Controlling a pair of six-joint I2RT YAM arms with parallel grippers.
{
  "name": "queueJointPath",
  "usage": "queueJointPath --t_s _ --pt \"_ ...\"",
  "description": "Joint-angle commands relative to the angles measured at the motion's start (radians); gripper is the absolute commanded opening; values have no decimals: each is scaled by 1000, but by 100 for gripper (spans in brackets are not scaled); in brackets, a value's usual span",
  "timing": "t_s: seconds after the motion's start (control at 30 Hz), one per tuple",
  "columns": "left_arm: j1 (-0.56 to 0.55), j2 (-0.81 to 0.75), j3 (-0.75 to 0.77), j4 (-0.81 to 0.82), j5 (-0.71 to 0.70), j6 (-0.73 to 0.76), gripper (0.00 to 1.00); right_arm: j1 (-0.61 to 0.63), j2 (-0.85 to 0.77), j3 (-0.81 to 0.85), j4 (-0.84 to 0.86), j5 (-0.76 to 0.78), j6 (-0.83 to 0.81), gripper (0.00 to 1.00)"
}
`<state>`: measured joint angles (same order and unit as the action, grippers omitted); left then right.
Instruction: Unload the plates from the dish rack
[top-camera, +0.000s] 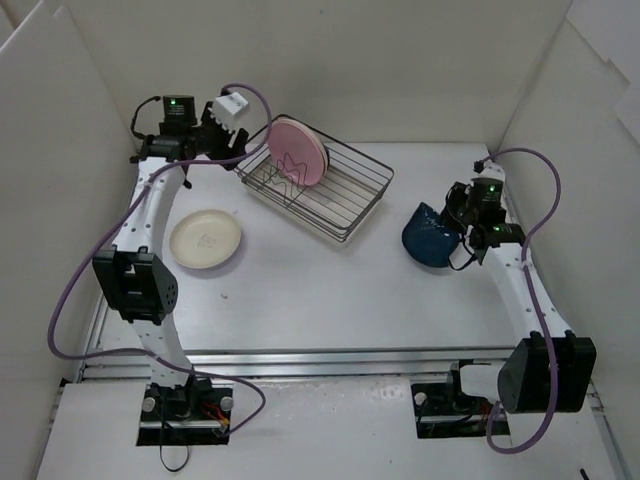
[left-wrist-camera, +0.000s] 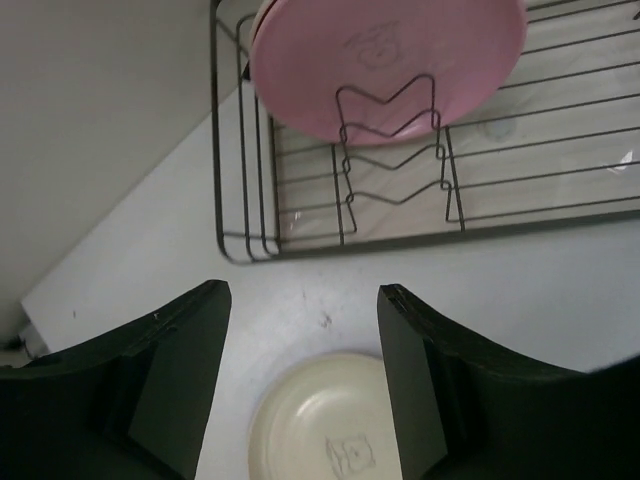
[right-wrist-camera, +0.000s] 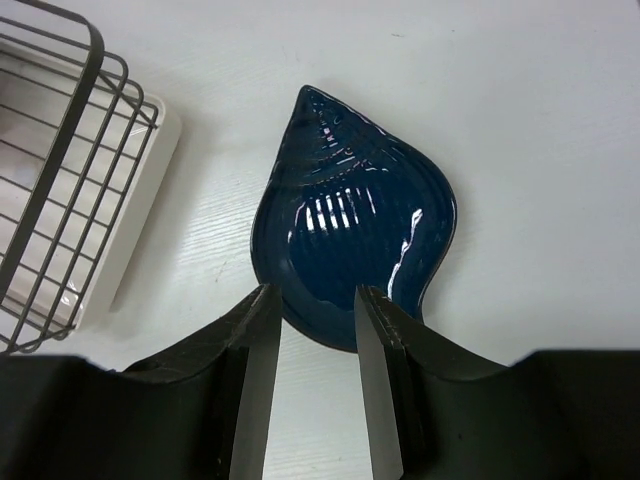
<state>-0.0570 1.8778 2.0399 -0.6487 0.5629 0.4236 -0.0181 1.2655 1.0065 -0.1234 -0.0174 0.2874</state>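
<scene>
**Colleague:** What is closest to your lens on the left wrist?

**Me:** My left fingers (left-wrist-camera: 165, 390), two dark shapes at 7 and 5 o'clock of that view. They stand wide apart and hold nothing. Through the gap, at 6 o'clock, I see a cream plate (left-wrist-camera: 320, 430) lying flat on the tabletop (left-wrist-camera: 560, 290).

**Colleague:** And where is the dish rack?

**Me:** The dish rack (left-wrist-camera: 440, 238) is at 12 o'clock in the same view. A pink plate (left-wrist-camera: 390, 50) stands upright in its zigzag divider (left-wrist-camera: 342, 130), at the end of the rack nearest to my left fingers.

**Colleague:** How does it look from above?

**Me:** In the top view the rack sits at 12 o'clock of the tabletop, turned a little. The cream plate lies at 9 o'clock, well apart from the rack. A dark blue plate (top-camera: 430, 240) with a wavy rim is at 3 o'clock, also outside the rack.

**Colleague:** Do your right fingers hold it?

**Me:** In the right wrist view my right fingers (right-wrist-camera: 245, 400) are at 6 o'clock, with only a narrow gap between them. The near rim of the blue plate lies well below that gap. They do not pinch the plate. At 9 o'clock of this view a corner of the rack rests on a white tray (right-wrist-camera: 145, 200).
</scene>
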Motion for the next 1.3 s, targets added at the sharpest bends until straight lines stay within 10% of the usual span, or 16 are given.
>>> queueJointPath --t_s 0.0,0.23,0.6,1.27 --pt "-20 18 -47 408 89 99 61 60 -37 55 7 -7 -47 37" --pt "-50 342 280 541 100 -29 61 133 -44 72 -50 14 -62 38" --pt "-60 521 296 842 108 -138 62 179 0 139 -107 51 -77 39" --pt "-69 482 161 916 183 -105 6 185 107 222 -185 71 -134 40"
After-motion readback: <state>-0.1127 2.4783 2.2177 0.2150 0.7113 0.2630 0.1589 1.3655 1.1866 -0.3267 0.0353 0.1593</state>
